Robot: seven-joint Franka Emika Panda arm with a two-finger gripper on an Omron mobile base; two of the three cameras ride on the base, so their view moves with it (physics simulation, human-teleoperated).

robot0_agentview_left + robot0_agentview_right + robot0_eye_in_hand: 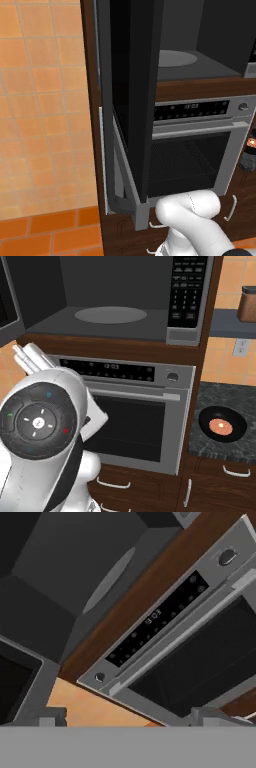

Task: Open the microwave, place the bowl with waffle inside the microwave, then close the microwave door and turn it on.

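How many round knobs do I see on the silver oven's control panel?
2. One round grey knob sits at the right end of the silver oven's dark control panel, one small knob at its left end. The white arm may hide others in the base views.

One microwave (115,306), one oven (140,406), one bowl (222,424)

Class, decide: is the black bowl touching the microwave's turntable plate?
Apart. The right base view shows the bowl on the counter beside the oven, the turntable plate bare.

Premises: a rendered domestic kitchen. Built-in microwave (115,301) above a silver oven (135,406) in wood cabinetry. Orange tiled wall (40,100); dark stone tabletop (220,398).
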